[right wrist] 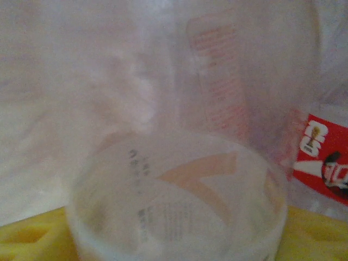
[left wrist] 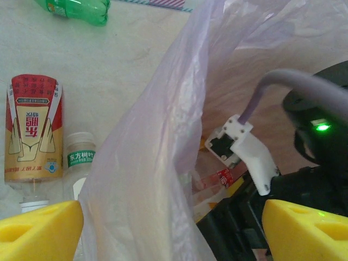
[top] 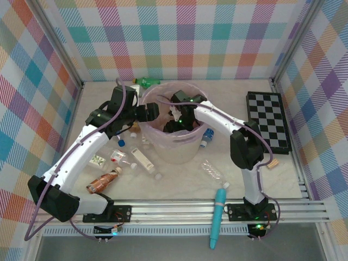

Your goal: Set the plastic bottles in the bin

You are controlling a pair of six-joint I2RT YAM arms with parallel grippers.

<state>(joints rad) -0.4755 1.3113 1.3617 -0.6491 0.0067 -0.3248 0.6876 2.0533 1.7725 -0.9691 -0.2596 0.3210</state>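
While inside bin, bottle end-on, base nearest.

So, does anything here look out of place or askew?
Yes. The long teal pen-shaped tube lies across the metal rail at the near edge, its tip hanging past it, and it is no bottle. Several plastic bottles lie toppled left of the pink-lined round bin, which fits the task.

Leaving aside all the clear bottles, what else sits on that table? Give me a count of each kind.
Green bottle: 1
Brown bottle: 1
Bucket: 1
Checkered board: 1
Teal tube: 1
Small tan piece, too small to identify: 1
Total: 6
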